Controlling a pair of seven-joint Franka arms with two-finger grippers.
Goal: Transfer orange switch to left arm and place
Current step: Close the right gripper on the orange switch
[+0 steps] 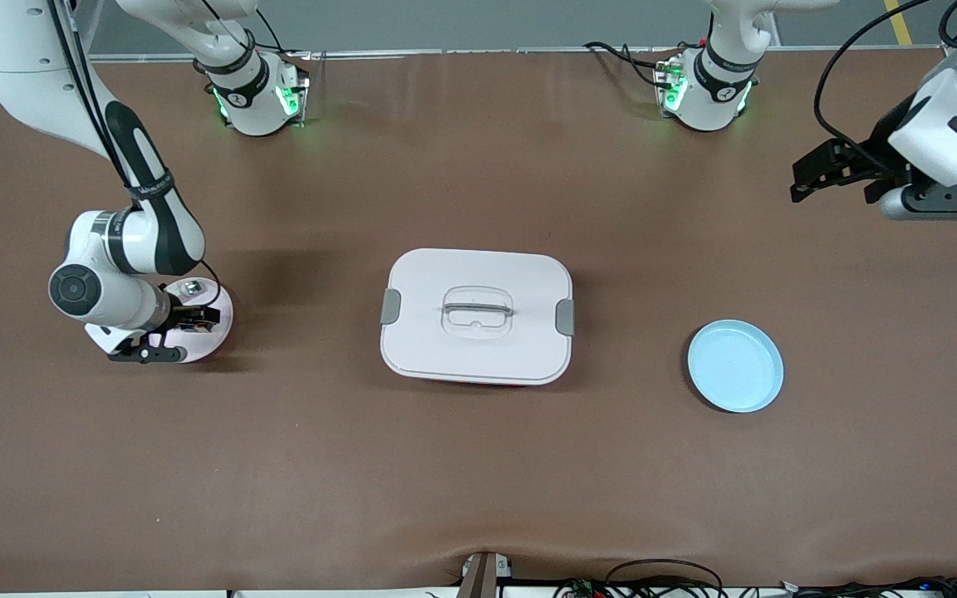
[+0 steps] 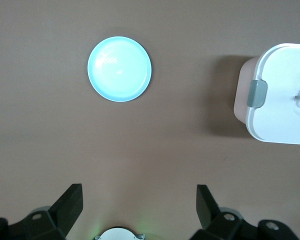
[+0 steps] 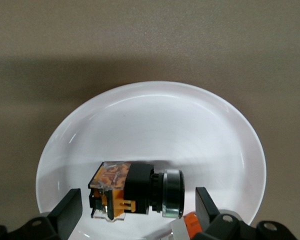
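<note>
Down at the right arm's end of the tabletop (image 1: 296, 465), the right end effector (image 1: 196, 318) is low over a white plate (image 1: 217, 328), fingers spread wide and gripping nothing. In the right wrist view the orange switch (image 3: 135, 190) lies on its side on that white plate (image 3: 155, 130), sitting right between the two open fingers (image 3: 70, 210), black body in the middle, orange part at one end, a silver ring at the other. No contact between fingers and switch can be seen. A second small item (image 3: 187, 222) with an orange bit peeks in just beside the switch, mostly hidden by the end effector.

Mid-tabletop sits the box (image 1: 477, 316), white, lid on, grey latches at each end, a sliver of red at its bottom edge.

Over at the left arm's end, the left end effector (image 1: 836, 170) hangs in the air above bare tabletop, released, fingers (image 2: 70, 202) wide apart and empty. This arm is moving. Its wrist view looks down on a light blue plate (image 2: 119, 69), with the box's latched end (image 2: 277, 95) well apart from it.
</note>
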